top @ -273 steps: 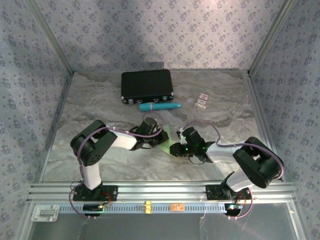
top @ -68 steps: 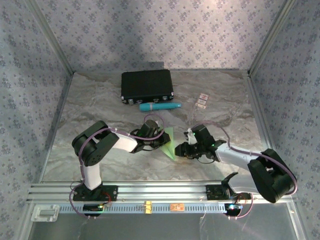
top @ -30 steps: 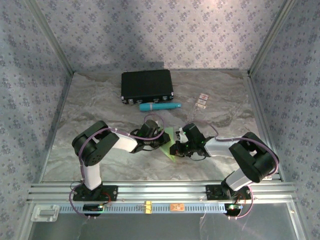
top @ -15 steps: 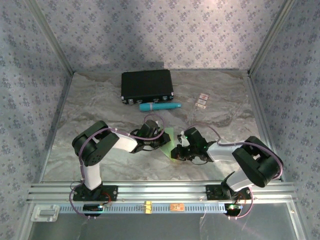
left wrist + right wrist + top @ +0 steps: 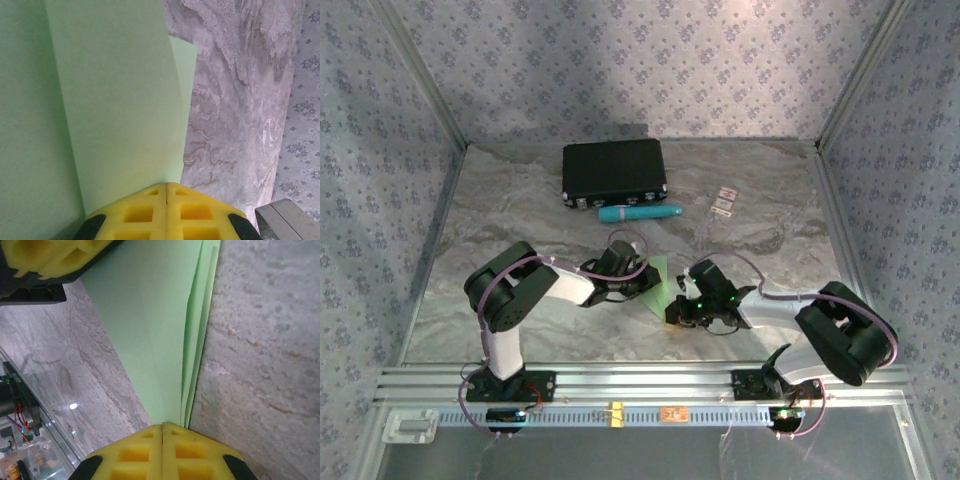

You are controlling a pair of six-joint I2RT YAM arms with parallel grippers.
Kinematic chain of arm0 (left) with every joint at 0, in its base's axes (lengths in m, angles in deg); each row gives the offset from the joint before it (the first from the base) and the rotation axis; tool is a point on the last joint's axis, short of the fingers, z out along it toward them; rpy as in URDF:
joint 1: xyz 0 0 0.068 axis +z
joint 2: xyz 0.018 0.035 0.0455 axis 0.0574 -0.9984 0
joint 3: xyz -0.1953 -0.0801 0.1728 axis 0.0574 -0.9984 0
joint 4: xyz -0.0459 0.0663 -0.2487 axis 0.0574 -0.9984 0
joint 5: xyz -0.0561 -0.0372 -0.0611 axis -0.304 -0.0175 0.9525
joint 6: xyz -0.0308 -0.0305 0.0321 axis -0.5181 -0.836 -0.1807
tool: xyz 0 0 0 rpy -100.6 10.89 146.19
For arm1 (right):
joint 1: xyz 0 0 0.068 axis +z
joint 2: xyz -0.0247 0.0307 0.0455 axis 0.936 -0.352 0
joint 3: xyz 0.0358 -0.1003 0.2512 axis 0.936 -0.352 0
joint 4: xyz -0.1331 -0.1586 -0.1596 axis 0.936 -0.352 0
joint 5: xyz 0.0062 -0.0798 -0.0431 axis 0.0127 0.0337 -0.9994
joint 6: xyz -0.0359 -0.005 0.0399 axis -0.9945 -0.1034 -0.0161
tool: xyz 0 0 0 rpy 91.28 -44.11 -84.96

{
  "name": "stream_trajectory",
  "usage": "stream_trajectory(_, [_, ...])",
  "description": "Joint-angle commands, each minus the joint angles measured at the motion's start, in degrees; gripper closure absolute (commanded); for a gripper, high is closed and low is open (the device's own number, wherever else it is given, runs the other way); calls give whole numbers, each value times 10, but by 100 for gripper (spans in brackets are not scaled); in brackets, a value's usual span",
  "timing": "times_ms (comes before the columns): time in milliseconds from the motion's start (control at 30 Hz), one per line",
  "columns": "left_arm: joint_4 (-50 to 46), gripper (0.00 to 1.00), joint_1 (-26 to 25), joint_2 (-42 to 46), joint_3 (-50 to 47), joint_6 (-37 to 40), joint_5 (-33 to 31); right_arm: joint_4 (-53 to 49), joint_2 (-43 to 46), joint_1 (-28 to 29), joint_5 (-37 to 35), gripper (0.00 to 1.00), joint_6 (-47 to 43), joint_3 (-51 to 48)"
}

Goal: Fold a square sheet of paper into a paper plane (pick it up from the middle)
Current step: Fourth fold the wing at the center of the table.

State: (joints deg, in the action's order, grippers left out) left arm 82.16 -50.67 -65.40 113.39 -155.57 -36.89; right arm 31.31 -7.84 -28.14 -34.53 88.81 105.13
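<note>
The square sheet of paper (image 5: 658,288) is pale green and lies folded into a narrow layered strip on the marble table, between my two grippers. My left gripper (image 5: 638,283) is shut, its yellow fingertips set down on the paper's left part (image 5: 115,100). My right gripper (image 5: 677,309) is shut too, with its tips at the near end of the long folded edge (image 5: 150,330). The stacked layers show along that edge. The left gripper's yellow pads (image 5: 50,260) appear at the far end in the right wrist view. Both arms hide much of the paper from above.
A black case (image 5: 614,172) lies at the back of the table, with a teal tube (image 5: 640,213) just in front of it. Two small cards (image 5: 724,201) lie to the right. Patterned walls enclose three sides, and a metal rail (image 5: 640,380) runs along the near edge.
My right gripper has slid a little toward the near edge along the folded paper, and its elbow has swung right. The left gripper and the paper have stayed put.
</note>
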Motion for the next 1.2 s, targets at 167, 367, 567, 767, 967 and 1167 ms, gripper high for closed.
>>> stream_trajectory(167, [-23,97,4,-19,-19,0,-24,-168,0,25,-46,95,-32,7])
stream_trajectory(367, [-21,97,4,-18,-22,-2,-26,-159,14,31,-37,95,-30,-5])
stream_trajectory(567, [-20,97,4,-19,-23,-5,-29,-130,55,20,-16,95,-11,-44])
stream_trajectory(767, [-16,97,2,-20,-23,-4,-27,-149,110,3,-8,95,-11,-34])
stream_trajectory(967, [-10,97,-6,-15,-30,-10,-37,-157,174,-38,-5,94,-9,-1])
stream_trajectory(1167, [-3,97,-12,-17,-33,-16,-40,-104,92,-38,1,93,-4,69])
